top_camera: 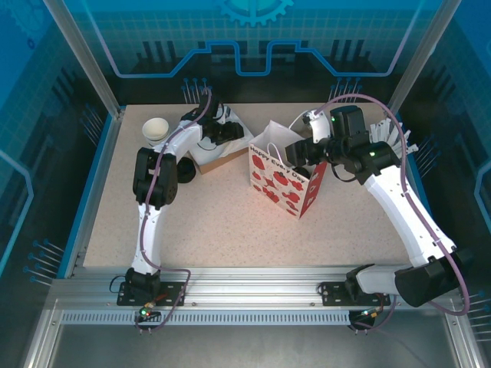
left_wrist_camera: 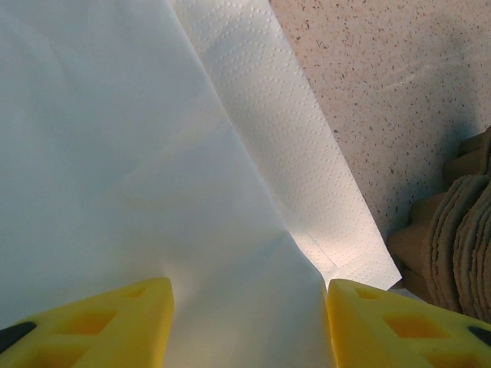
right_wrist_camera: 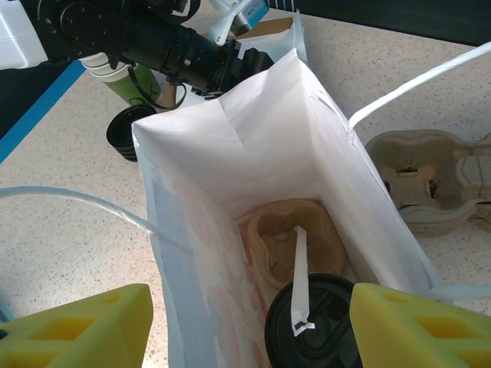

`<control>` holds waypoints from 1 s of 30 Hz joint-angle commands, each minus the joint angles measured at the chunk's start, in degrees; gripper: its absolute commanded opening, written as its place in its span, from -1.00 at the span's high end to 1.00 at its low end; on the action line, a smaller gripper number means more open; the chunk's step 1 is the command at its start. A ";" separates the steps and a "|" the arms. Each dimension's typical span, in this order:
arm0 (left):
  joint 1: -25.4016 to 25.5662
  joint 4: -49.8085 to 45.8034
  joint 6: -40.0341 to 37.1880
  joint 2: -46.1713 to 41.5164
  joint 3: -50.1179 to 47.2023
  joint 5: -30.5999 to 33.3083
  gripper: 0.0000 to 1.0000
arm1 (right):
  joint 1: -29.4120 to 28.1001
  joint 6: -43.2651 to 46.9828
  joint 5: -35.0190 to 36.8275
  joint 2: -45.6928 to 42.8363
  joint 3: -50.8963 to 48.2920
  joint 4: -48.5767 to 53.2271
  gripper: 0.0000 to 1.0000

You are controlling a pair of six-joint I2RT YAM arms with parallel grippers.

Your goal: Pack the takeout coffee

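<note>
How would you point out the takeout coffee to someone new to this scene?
Find the white paper bag with red strawberries in the middle of the table. Look down through its open top: the coffee sits at the bottom, beside a brown cardboard tray. It is the only thing in there with a round black lid, a white stick lying across it.

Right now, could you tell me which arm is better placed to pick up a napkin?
Left: the left gripper hangs open over the white napkins; the right gripper is above the bag.
</note>
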State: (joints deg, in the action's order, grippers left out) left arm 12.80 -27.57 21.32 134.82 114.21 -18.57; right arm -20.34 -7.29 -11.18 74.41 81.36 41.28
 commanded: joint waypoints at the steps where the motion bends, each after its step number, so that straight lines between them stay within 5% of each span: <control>1: -0.97 -0.02 1.46 -3.07 -0.04 -1.63 -0.13 | -0.60 0.04 -0.61 0.13 0.33 -0.70 -0.40; 21: -1.24 0.15 2.28 -3.39 -0.13 -2.70 -0.06 | -1.00 0.06 -0.66 0.28 0.06 -0.73 -0.40; 30: -1.24 0.05 1.89 -3.16 -0.44 -3.90 0.24 | -1.02 -0.05 -0.73 0.48 0.08 -0.82 -0.40</control>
State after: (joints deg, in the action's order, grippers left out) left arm 12.21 -27.55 22.70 134.30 114.21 -20.45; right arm -20.64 -7.29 -11.18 74.63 81.36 41.25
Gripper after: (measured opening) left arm 0.389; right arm 0.697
